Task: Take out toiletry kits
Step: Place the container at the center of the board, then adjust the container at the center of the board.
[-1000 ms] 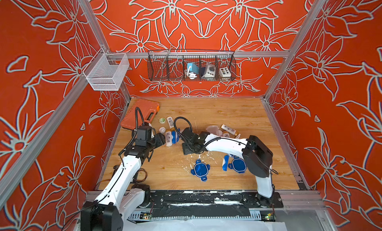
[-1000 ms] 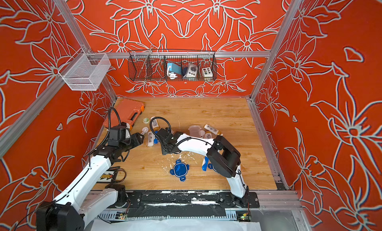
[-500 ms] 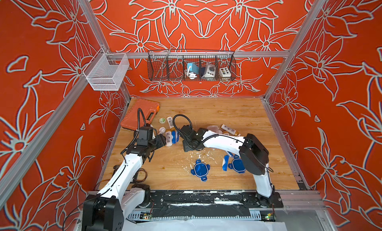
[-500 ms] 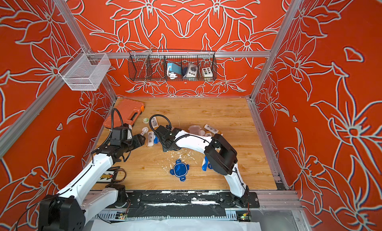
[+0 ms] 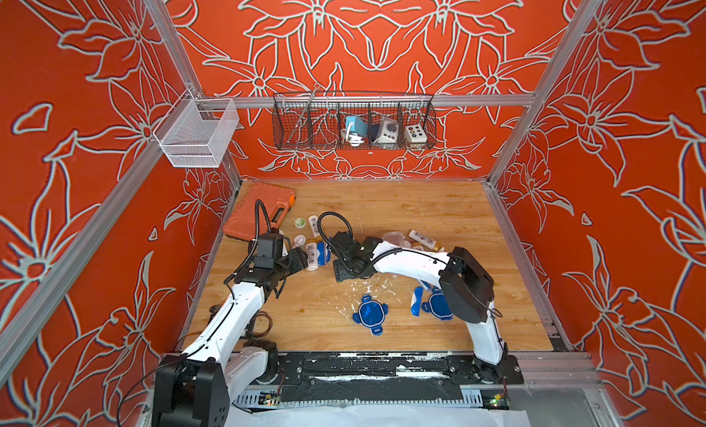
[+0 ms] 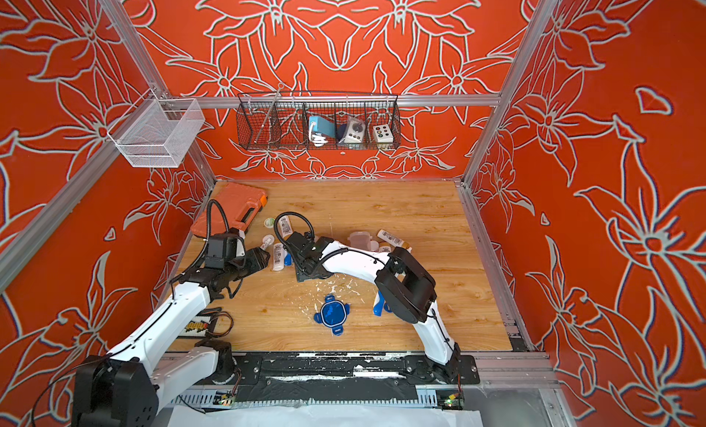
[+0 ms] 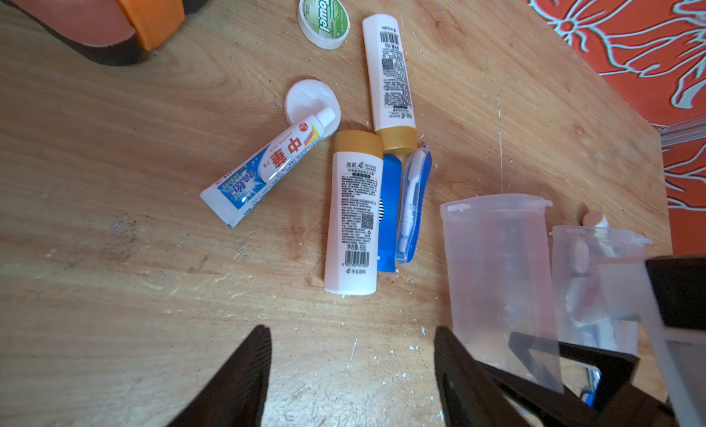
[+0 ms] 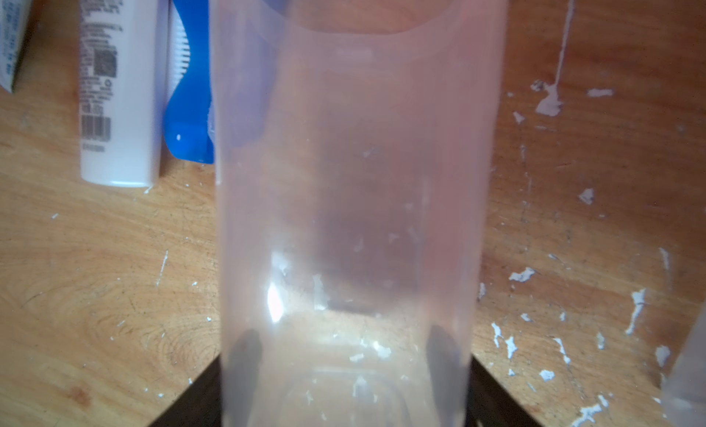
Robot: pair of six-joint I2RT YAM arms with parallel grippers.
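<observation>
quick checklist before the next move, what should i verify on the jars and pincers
1. Open, empty left pincer: ok.
2. Emptied jar at right pincer: ok, nothing visible inside.
3. Firm hold by right pincer on that jar: ok, held between the fingers.
4. Emptied second jar: ok, items out beside it.
5. Out on table, toothpaste and tin: ok.

Orange tool case (image 5: 259, 211) far-left on wooden table (image 5: 420, 215); blue lid (image 5: 370, 314) near front.
</observation>
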